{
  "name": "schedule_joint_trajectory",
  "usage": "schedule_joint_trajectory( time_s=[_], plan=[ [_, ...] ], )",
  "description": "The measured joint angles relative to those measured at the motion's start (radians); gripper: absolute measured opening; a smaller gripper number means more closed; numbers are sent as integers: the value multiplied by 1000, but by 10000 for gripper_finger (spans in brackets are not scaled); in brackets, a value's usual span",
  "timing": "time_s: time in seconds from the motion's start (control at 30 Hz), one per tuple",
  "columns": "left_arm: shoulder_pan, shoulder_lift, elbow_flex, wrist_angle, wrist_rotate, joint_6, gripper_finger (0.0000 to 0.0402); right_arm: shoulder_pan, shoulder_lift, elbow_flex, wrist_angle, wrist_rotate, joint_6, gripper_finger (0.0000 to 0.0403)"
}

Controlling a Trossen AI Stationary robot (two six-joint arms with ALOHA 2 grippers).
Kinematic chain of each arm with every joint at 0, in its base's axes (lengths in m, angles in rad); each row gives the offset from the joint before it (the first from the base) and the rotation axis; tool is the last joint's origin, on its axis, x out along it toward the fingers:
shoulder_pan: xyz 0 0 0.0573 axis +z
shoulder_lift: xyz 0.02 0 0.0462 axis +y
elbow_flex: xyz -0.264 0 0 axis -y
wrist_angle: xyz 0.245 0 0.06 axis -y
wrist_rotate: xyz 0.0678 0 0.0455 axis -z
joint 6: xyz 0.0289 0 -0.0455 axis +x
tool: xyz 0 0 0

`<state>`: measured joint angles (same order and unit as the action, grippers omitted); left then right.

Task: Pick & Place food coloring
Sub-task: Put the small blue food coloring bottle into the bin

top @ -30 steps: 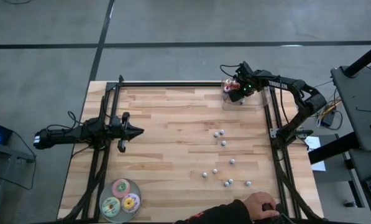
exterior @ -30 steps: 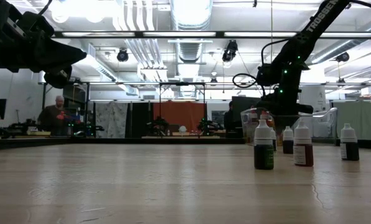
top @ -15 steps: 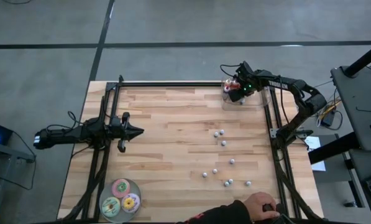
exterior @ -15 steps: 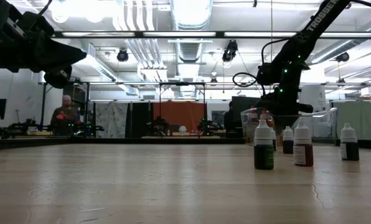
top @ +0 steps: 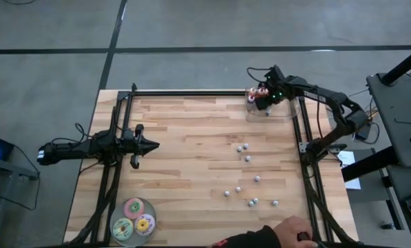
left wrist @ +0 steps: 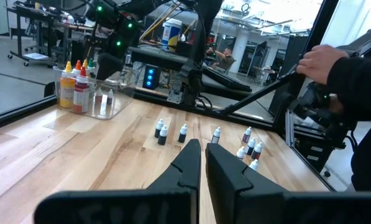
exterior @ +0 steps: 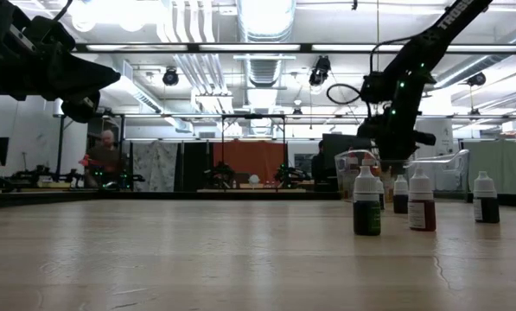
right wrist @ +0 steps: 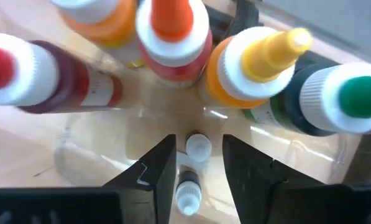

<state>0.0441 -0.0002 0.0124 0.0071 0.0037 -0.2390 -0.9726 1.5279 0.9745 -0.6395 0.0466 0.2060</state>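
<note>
Hovering over the clear bin [top: 260, 103] at the table's far right corner, the right gripper [right wrist: 194, 163] has its fingers parted, gripping nothing; 2 small bottles [right wrist: 197, 147] lie between them. Other bottles [top: 247, 158] stand scattered on the table [top: 184, 172]. The left gripper [left wrist: 202, 158], fingers nearly together and empty, waits at the left.

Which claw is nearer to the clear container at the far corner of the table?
The right claw: it hangs directly over the clear container, fingers apart. The left claw waits far away, over the table's left side, shut.
</note>
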Motion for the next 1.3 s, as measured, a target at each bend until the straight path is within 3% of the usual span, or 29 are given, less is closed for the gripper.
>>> schedule_joint_trajectory(
  time_s=[0.53,0.9,1.3],
  plan=[
    [0,0,0,0,0,0,0,127,-247,0,-68,-5,-82,130],
    [0,0,0,0,0,0,0,237,-389,0,-120,-283,-213,141],
    [0,0,0,0,0,0,0,442,-427,39,-150,-294,-235,148]
  ],
)
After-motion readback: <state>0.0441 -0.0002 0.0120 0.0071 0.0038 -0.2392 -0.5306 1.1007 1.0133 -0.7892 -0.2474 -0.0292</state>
